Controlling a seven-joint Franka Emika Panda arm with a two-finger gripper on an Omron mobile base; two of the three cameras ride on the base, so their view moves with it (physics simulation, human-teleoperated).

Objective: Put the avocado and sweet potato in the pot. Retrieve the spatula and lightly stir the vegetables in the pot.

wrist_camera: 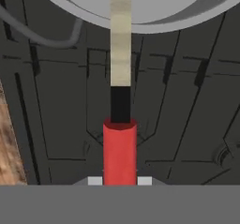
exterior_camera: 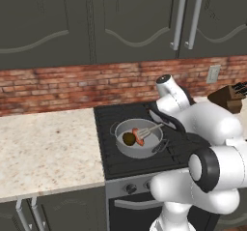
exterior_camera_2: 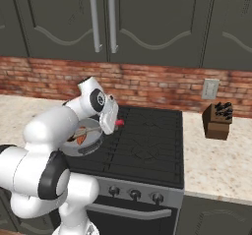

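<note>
The round grey metal pot [exterior_camera: 138, 139] is sitting on the black stove top [exterior_camera: 120, 162], holding the dark olive-brown avocado [exterior_camera: 128, 138] beside the orange-red sweet potato [exterior_camera: 139, 136]. My gripper [wrist_camera: 120, 181] is pinching the red handle of the thin beige-headed spatula [wrist_camera: 120, 148], whose shaft is reaching over the pot's rim.

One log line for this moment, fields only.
phase: stirring | tool: holding spatula | spatula head: in pot | avocado, sweet potato: in pot | pot: on stove
</note>
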